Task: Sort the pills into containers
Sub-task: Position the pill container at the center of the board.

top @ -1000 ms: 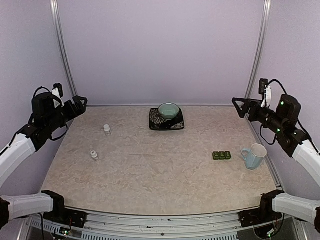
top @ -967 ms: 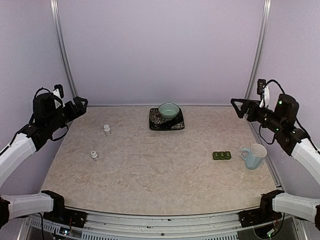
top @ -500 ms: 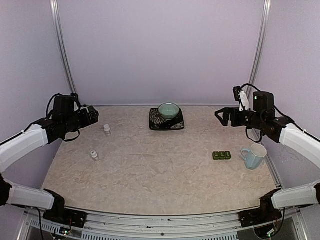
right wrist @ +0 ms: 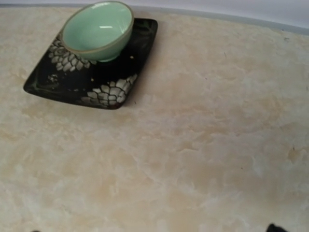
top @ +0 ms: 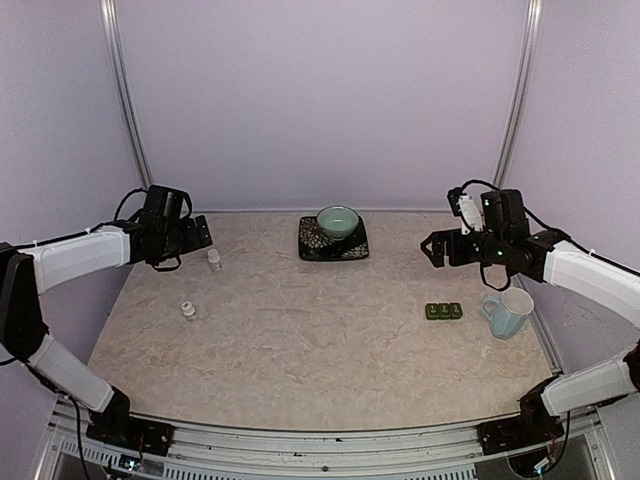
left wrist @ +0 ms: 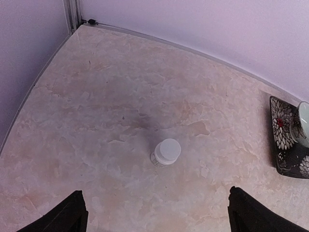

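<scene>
Top external, containers (top: 443, 311) seemingly shut, beside mug (top: 510, 312), bowl (top: 338, 220) well apart.

Beige table (top: 320, 370) holds two bottles (top: 214, 259) (top: 188, 310), patterned plate (top: 352, 248), green containers (top: 443, 311), blue mug (top: 510, 312).

A small white-capped bottle (left wrist: 166, 151) stands upright on the marbled table (left wrist: 96, 96) — ahead of the left gripper (left wrist: 157, 220), fingertips spread wide — with a black patterned plate (left wrist: 286, 140) at far right.

1. Pale lilac walls (top: 320, 100) are enclosing the space on three sides, taking soft, even light.
2. Two metal posts (top: 122, 110) are rising at the back corners.
3. A beige marbled table (top: 320, 350) is spreading between them.
</scene>
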`<state>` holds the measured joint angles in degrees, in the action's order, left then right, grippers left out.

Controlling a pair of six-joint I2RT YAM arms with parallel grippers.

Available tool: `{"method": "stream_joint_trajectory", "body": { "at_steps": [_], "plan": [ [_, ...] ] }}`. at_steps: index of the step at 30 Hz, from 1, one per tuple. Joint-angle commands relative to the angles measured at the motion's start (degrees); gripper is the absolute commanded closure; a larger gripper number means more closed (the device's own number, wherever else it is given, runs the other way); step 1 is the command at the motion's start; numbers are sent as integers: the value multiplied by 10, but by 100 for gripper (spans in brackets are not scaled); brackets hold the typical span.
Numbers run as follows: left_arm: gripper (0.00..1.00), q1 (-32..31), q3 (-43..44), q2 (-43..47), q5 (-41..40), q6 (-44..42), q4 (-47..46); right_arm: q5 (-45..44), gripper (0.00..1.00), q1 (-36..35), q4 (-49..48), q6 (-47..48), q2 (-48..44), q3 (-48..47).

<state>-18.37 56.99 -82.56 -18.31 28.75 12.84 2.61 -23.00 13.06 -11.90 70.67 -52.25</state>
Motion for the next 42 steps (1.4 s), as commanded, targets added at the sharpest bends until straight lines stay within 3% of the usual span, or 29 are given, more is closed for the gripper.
{"method": "stream_joint_trajectory", "body": {
  "at_steps": [1, 11, 26, 37, 42],
  "plan": [
    [1, -7, 44, -55, -27, 3, 4, -20, 0, -9, 8, 5, 3, -10],
    [1, -27, 72, -119, -29, 4, 11, -32, 0, -12, 15, 4, -1, 2],
    [1, -45, 17, -90, -5, 17, 9, -110, 0, -12, 82, -31, 48, -5],
    [1, -117, 4, -48, -35, 20, 3, -124, 0, -13, 106, -94, 90, 27],
    [1, -145, 8, -44, -41, 20, -9, -160, 0, -46, 113, -135, 126, 29]
  ]
}}
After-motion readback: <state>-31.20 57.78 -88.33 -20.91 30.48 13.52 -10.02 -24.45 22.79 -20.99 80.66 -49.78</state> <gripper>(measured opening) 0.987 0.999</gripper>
